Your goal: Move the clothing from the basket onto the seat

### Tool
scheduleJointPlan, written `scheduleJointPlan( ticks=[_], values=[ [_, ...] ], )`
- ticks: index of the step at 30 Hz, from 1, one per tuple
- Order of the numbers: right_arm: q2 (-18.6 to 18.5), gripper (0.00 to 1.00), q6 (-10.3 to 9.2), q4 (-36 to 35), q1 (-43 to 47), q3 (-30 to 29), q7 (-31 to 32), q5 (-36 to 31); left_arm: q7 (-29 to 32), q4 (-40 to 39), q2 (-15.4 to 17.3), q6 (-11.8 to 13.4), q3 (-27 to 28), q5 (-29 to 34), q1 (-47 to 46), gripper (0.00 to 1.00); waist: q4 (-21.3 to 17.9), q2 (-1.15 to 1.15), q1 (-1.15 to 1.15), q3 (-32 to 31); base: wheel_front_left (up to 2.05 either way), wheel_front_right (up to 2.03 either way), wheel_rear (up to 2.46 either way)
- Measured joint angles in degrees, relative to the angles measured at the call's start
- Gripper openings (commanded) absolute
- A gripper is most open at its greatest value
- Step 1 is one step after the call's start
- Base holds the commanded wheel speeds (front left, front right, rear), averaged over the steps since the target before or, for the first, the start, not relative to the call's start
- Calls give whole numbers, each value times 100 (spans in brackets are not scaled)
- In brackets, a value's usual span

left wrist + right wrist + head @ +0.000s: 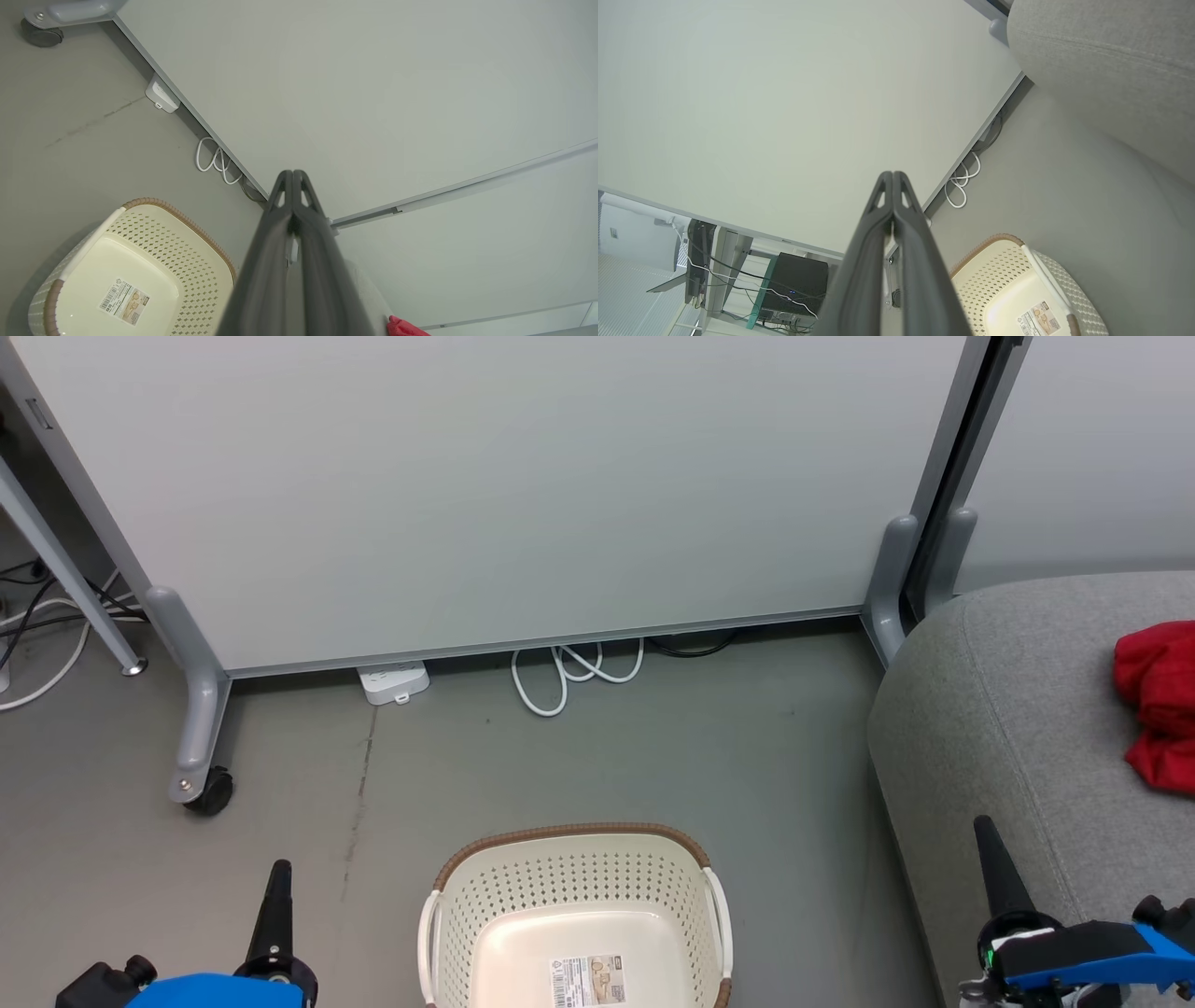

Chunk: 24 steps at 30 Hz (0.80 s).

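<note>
Left gripper (278, 882), fingers pressed together, empty. Basket (579, 833) on the floor to its right, between both grippers. Right gripper (988, 845), likewise closed, empty. Red clothing (1162, 700) lies ahead-right of it on the seat (1008, 709).

Label (586, 980) on basket (579, 877): apparently illegible

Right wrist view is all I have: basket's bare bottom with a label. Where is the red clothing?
Observer: The red clothing lies bunched on the grey seat, at the head view's right edge.
Operator: Anything left in the basket?
Observer: The left wrist view shows more of its floor, bare but for the label.
Operator: And the left gripper?
Observer: It is shut, holding nothing, left of the basket.
</note>
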Motion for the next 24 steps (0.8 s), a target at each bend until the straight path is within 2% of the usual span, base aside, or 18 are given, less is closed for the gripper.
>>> scheduleJointPlan(
  ticks=[24],
  values=[
    [-5, 0, -1, 111, -213, -15, 132, 1427, 331, -226, 2, -1, 216, -1195, -56, 0, -99, 0, 0, 5, 0, 0, 0]
  ],
)
